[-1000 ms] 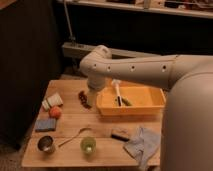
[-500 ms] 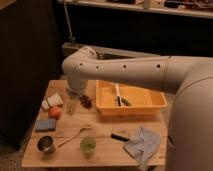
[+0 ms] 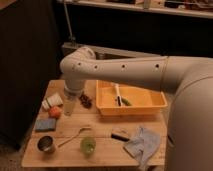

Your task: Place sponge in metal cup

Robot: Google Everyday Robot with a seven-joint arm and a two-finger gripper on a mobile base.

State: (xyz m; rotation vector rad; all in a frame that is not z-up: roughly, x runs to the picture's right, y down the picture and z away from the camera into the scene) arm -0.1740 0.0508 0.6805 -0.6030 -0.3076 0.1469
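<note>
Arm has swung further left since the earlier frames; gripper (image 3: 69, 104) now hangs over the left of the table (image 3: 105, 156), near the blue sponge (image 3: 45, 124). Jaws: cannot tell. Sponge lies ungrasped just beyond the metal cup (image 3: 46, 144). Approach step, I judge; next I descend onto the sponge.

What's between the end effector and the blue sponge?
A small round orange object, in the camera view; the end effector hangs close beside it over the wooden table.
</note>
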